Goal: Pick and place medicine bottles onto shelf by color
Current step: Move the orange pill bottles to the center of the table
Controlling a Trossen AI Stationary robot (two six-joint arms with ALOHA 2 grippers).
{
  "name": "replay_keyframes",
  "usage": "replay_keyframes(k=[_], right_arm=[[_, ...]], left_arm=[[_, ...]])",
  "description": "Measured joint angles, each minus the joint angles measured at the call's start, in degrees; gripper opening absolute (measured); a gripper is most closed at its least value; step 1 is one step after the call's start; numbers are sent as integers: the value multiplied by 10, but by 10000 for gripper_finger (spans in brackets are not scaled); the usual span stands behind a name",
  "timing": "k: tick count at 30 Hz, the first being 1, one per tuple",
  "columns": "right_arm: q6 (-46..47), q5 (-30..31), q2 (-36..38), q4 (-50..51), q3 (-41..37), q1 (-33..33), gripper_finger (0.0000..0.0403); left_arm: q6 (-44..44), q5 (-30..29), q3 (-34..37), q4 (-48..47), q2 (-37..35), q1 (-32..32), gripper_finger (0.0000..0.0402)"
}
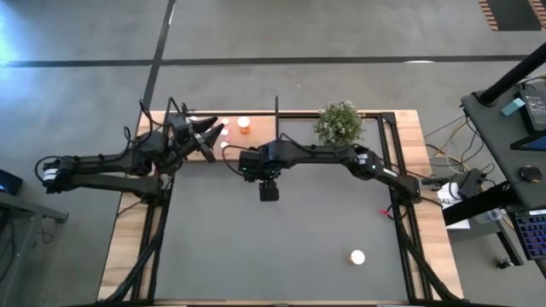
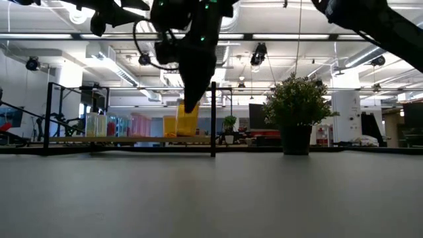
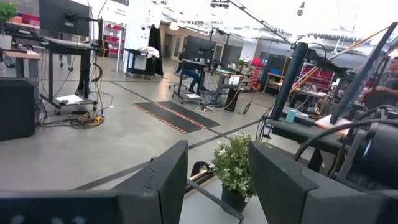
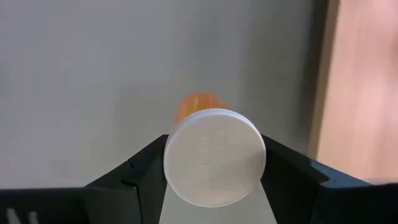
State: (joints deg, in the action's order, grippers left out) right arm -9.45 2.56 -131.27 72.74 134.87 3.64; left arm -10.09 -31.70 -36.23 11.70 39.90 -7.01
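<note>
My right gripper (image 4: pixel 214 180) is shut on an orange medicine bottle (image 2: pixel 187 119) with a white cap; it hangs over the grey tabletop near the middle of its far half, just in front of the shelf (image 2: pixel 119 139). That light-wood shelf with black posts carries greenish (image 2: pixel 92 124), pink (image 2: pixel 140 124) and yellow (image 2: pixel 170 125) bottles standing on their bases. In the high view an orange bottle (image 1: pixel 244 124) stands there too. My left gripper (image 1: pixel 209 136) is raised beside the shelf, open, with nothing between its fingers (image 3: pixel 168 180). My right gripper pinches the bottle's white cap by its rim (image 4: pixel 175 155) between its two fingers, one on each side. The fingers come steeply from above, pointing down. The orange body (image 4: pixel 198 104) hangs below the cap, clear of the table.
A bushy potted plant (image 1: pixel 339 124) stands at the far edge, right of the shelf. One white-capped bottle (image 1: pixel 357 257) stands alone on the near right of the tabletop. Wooden strips (image 1: pixel 426 213) border the table on both sides.
</note>
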Motion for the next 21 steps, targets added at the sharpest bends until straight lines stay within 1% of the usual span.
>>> replay_keyframes(k=[9, 21], right_arm=[[13, -17, -47, -39, -2, 0, 210], [61, -15, -57, -100, -2, 2, 210]], left_arm=[[0, 0, 0, -17, -26, 0, 154], [0, 0, 0, -19, -32, 0, 154]])
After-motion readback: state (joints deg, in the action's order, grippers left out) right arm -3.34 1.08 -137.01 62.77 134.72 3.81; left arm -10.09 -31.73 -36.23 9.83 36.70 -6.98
